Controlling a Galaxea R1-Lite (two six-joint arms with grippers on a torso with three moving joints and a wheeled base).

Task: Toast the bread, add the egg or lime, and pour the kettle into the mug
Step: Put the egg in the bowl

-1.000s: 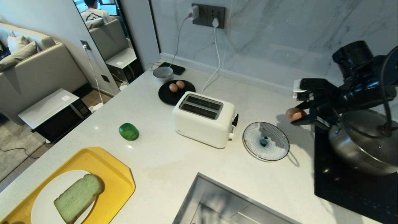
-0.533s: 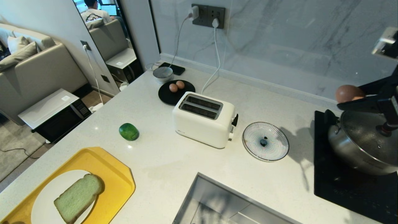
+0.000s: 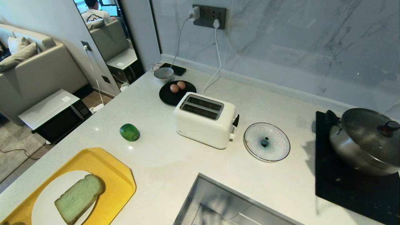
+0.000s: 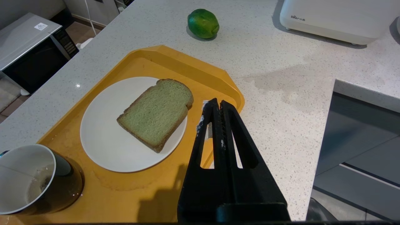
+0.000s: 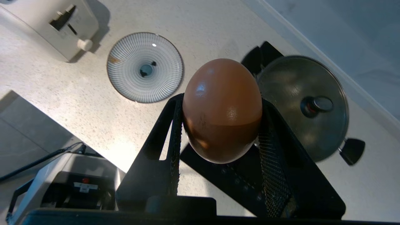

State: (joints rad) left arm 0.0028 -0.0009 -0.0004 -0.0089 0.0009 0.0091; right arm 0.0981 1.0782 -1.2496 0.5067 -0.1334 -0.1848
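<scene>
Right tool (image 5: 218, 125) grips brown egg (image 5: 222, 109), high above striped plate (image 5: 145, 67); left tool (image 4: 215, 106) pressed together, empty, beside bread (image 4: 156, 112).

worktop (image 3: 162, 162): pale speckled stone, polished
toaster (image 3: 204, 120): smooth white plastic, satin
tray (image 4: 175, 62): glossy yellow plastic
bread (image 4: 156, 114): porous crumb, matt
lime (image 4: 203, 23): glossy, faintly dimpled skin
pot lid (image 5: 301, 104): clear glass, metal rim
egg (image 5: 222, 110): smooth brown shell, slight sheen
hob (image 3: 350, 187): glossy black glass
</scene>
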